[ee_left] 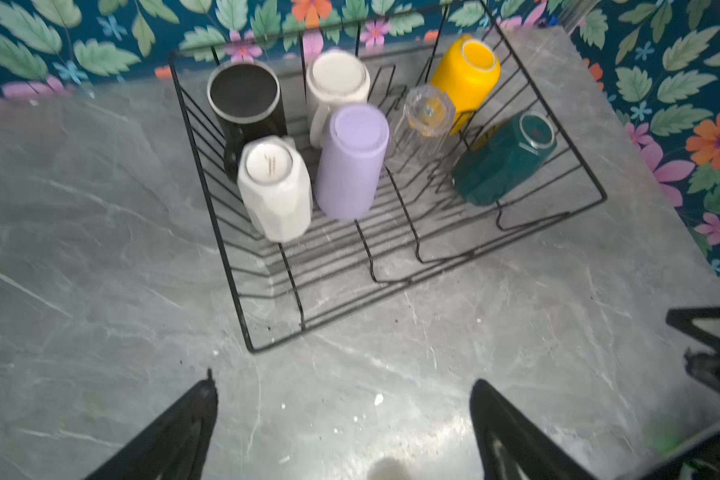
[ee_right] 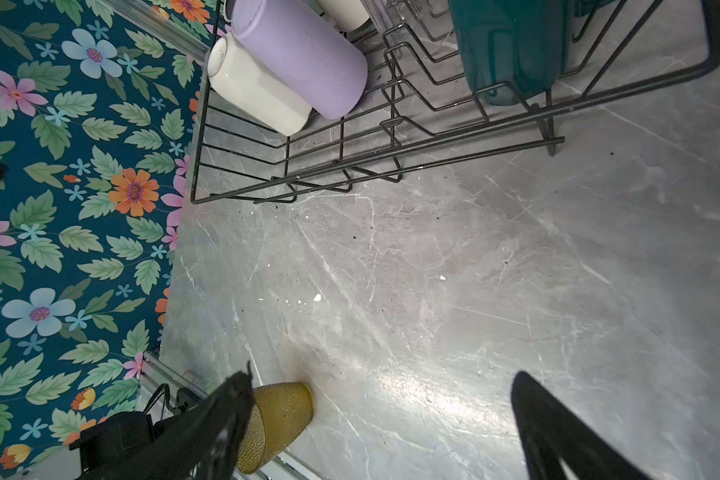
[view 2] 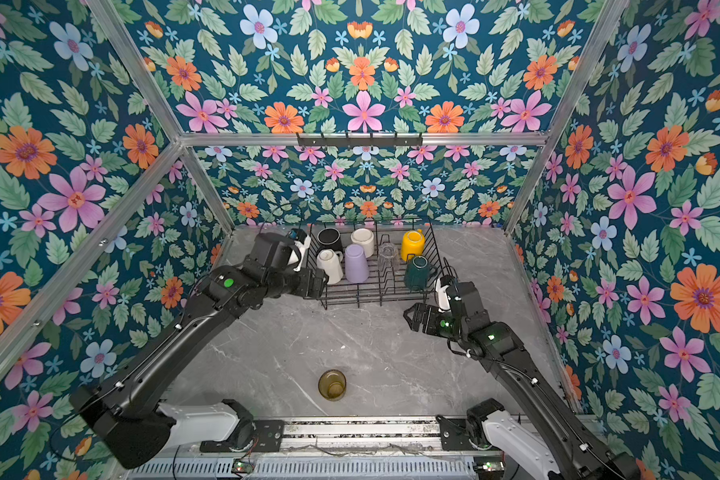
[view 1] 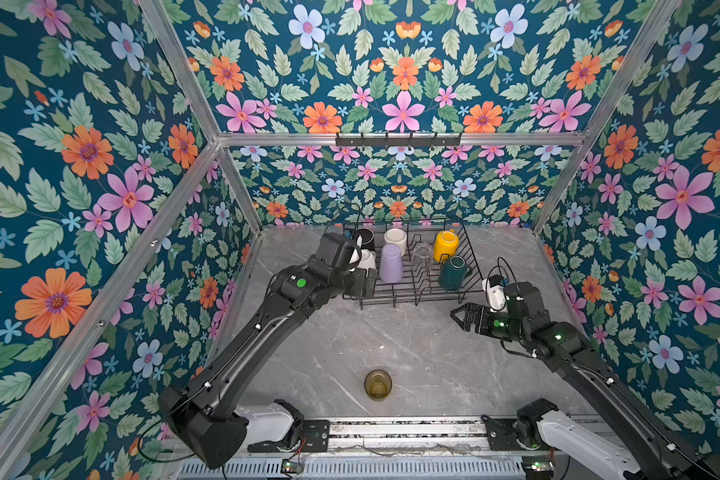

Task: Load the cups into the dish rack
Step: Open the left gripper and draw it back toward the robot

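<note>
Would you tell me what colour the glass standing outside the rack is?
Olive-amber; the glass shows best in the right wrist view.

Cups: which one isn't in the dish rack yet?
The olive-amber glass. It stands alone, mouth up, on the bare table near the front edge, while the other seven cups all sit inside the dish rack at the back.

- I'm seeing a grey marble tabletop [view 1: 412, 353] with small white specks [ee_right: 317, 297] lying on it
- Floral wallpaper [view 1: 404, 62] is covering the walls all round
- A black hook rail [view 1: 398, 140] is sitting along the aluminium frame [view 1: 275, 138] at the back
</note>
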